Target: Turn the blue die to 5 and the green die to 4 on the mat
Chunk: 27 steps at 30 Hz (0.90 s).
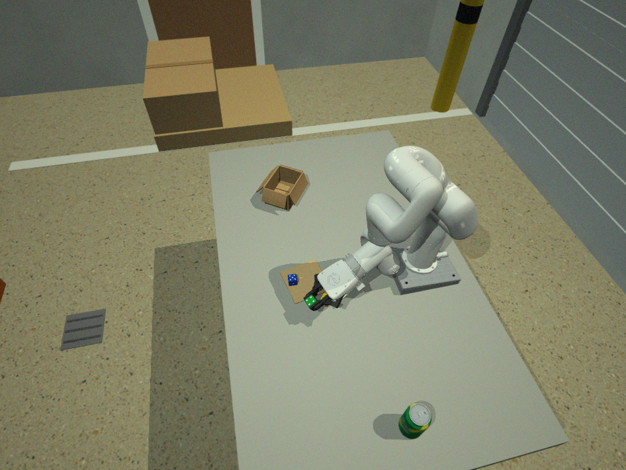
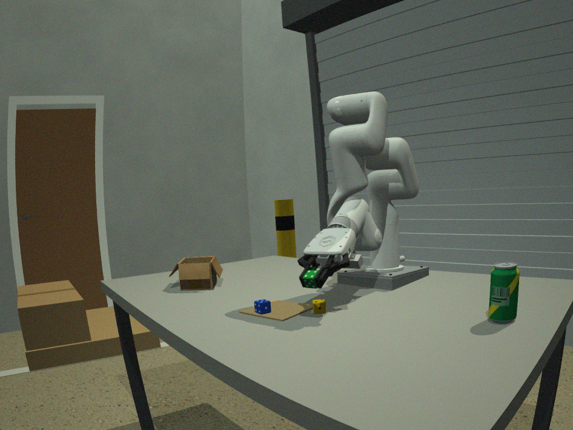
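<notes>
Claw (image 2: 317,277) pinches green die (image 2: 309,278), tipped in air above table. Blue die (image 2: 262,306) already on mat (image 2: 286,310). Yellow die (image 2: 318,306) beside mat. Green still needs placing.

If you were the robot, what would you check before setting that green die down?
1. Grip on the green die: ok, the gripper is shut on it, lifted off the table.
2. Which face would land on top: cannot tell, the gripper is tilted and the pips are too small to read.
3. Landing spot on the mat: ok, bare mat shows beside the blue die.
4. Blue die fully on the mat and flat: ok; its top number, cannot tell.
5. Yellow die: ok, flat at the mat's edge, apart from the gripper.
</notes>
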Motion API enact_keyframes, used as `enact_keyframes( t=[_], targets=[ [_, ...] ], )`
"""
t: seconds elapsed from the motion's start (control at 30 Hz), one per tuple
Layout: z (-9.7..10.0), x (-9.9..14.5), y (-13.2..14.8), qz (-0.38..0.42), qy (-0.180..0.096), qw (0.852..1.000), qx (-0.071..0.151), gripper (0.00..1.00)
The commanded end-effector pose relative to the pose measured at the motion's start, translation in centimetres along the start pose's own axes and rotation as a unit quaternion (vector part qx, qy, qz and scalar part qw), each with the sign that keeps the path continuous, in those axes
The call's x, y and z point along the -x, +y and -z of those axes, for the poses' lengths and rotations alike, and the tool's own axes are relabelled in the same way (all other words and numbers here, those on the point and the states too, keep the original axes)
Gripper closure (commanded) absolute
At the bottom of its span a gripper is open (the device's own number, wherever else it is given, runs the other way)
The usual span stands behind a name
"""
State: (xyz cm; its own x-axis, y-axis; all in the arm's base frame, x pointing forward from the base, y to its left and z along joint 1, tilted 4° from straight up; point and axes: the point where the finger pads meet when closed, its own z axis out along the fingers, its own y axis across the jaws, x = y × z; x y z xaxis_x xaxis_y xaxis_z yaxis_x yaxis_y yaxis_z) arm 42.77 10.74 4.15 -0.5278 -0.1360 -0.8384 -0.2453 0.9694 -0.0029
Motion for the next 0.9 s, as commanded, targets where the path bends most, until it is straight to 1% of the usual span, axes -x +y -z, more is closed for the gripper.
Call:
enact_keyframes(
  t=[0.0,0.2,0.43,0.5,0.87],
  targets=[
    [-0.1,0.2,0.0,0.0,-0.01,1.0,0.0,0.73],
    [-0.2,-0.1,0.0,0.0,-0.01,1.0,0.0,0.73],
    [-1.0,-1.5,0.0,0.0,-0.01,1.0,0.0,0.73],
    [-1.0,-1.5,0.0,0.0,-0.01,1.0,0.0,0.73],
    [-2.8,-4.7,0.0,0.0,-0.01,1.0,0.0,0.73]
  ],
)
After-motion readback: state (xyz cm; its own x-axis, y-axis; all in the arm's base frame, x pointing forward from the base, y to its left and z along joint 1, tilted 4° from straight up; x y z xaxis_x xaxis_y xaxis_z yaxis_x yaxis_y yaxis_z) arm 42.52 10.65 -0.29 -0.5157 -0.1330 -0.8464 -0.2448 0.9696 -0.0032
